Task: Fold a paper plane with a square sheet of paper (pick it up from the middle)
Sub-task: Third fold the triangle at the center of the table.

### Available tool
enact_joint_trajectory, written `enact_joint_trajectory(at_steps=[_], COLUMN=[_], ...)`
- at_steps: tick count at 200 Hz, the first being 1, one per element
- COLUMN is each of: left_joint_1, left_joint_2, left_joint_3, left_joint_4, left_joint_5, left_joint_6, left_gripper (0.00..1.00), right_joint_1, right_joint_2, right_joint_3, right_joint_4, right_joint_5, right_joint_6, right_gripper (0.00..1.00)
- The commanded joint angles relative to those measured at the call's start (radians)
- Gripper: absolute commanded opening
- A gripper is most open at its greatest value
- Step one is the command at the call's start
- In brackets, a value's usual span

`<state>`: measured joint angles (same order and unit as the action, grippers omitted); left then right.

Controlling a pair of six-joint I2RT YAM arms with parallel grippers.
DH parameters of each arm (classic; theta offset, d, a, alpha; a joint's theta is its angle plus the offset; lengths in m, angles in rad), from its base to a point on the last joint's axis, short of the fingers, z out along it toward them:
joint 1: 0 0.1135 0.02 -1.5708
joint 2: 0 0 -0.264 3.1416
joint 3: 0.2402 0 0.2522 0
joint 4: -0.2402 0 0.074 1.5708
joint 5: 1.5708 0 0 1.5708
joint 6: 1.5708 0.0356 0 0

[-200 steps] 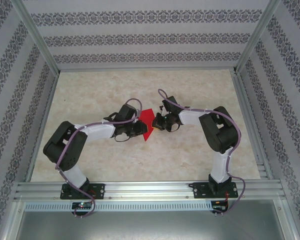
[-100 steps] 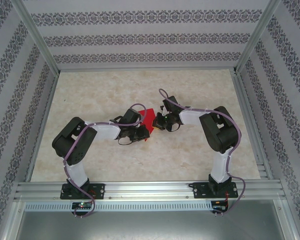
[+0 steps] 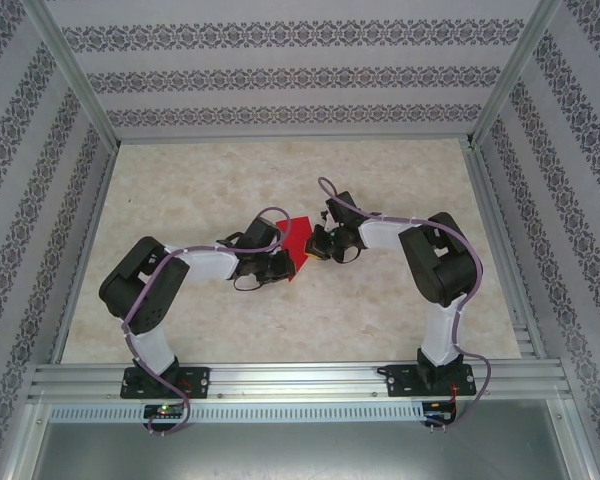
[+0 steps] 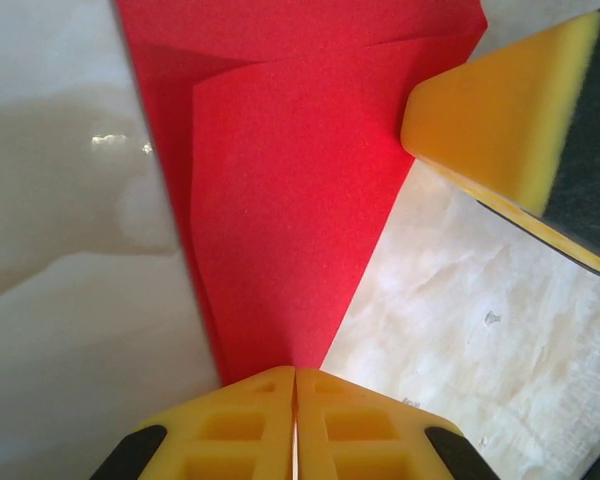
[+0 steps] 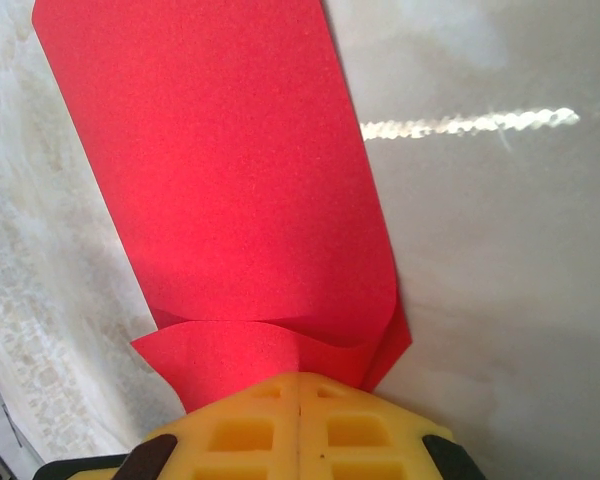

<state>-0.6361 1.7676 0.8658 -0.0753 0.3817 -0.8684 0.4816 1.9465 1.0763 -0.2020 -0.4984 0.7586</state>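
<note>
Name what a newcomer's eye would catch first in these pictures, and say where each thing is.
The folded red paper glows at the middle of the pale marbled table. The left gripper and right gripper pinch it from opposite ends, their yellow jaws shut.

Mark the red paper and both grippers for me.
red paper [image 4: 280, 200]: left wrist view, middle of the folded face.
left gripper [image 4: 295, 385]: left wrist view, seam between closed fingertips.
right gripper [image 5: 298, 390]: right wrist view, seam between closed fingertips.

1. folded paper [image 4: 280, 200]: plain bright red.
2. jaws: yellow foam with black backing.
3. desk [image 3: 380, 320]: pale beige, marbled.
4. walls [image 3: 280, 75]: white, banded with dark grey floral stripes.
5. arms [image 3: 438, 340]: black and white.
</note>
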Motion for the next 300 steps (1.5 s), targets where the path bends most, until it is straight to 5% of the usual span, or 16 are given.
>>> enact_joint_trajectory(at_steps=[1,108,173,300], left_joint_1=[-0.004,-0.004,-0.004,-0.004], left_joint_2=[-0.039,0.056,0.062,0.064], left_joint_3=[-0.016,0.009,0.020,0.022], left_joint_4=[-0.004,-0.103,-0.144,-0.177], left_joint_5=[0.003,-0.012,-0.041,-0.058], left_joint_6=[0.022,0.042,0.045,0.030], left_gripper=[0.11,0.07,0.04,0.00], right_joint_1=[-0.028,-0.021,0.070,0.052], right_joint_2=[0.034,-0.023,-0.087,-0.008], right_joint_3=[-0.016,-0.024,-0.065,-0.072], right_joint_4=[-0.069,-0.023,0.128,0.020], right_joint_5=[0.104,0.060,-0.052,0.005], right_joint_6=[-0.018,-0.065,-0.086,-0.096], right_gripper=[0.01,0.01,0.01,0.01])
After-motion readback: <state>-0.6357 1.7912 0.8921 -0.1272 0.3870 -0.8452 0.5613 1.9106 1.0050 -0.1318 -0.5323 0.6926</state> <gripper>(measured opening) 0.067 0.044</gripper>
